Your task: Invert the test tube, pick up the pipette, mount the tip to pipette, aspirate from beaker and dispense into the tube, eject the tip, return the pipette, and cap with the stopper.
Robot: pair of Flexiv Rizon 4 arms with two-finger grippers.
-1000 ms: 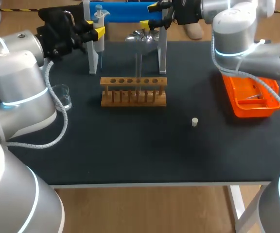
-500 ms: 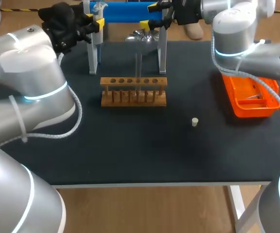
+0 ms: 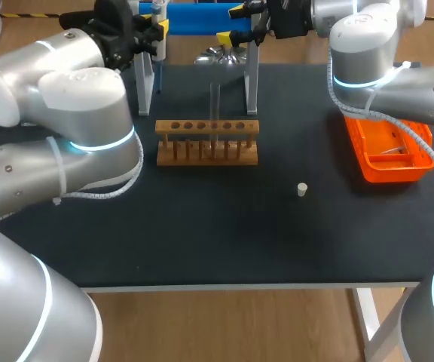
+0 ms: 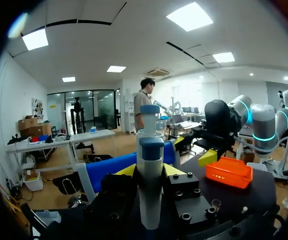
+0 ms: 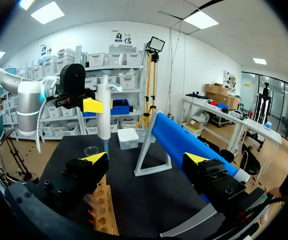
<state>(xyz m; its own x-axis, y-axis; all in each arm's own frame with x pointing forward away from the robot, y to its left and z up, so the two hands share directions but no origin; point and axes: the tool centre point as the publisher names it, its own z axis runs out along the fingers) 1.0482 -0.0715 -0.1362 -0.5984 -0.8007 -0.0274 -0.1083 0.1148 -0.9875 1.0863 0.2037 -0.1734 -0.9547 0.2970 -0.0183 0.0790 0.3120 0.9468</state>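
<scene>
My left gripper [image 3: 154, 30] is at the back left by the blue-barred pipette stand [image 3: 194, 18], shut on the white, blue-capped pipette [image 3: 154, 10]. In the left wrist view the pipette [image 4: 150, 175] stands upright between that gripper's [image 4: 150, 170] yellow tips. My right gripper [image 3: 232, 23] is open, its fingers straddling the blue bar's [image 5: 184, 142] right end. From the right wrist view its own gripper [image 5: 145, 159] faces the held pipette [image 5: 103, 112] and the small beaker [image 5: 90, 150]. A clear test tube [image 3: 215, 102] stands in the wooden rack [image 3: 207, 141]. The stopper [image 3: 302, 189] lies alone on the mat.
An orange tray [image 3: 390, 147] sits at the right edge of the table. A white tip box [image 5: 128, 138] shows beyond the stand. My left arm's elbow [image 3: 81, 128] hangs over the table's left part and hides the beaker in the head view.
My left arm has swung inward and moved the pipette to the right by the stand; its elbow now covers the beaker. The right arm has kept still.
</scene>
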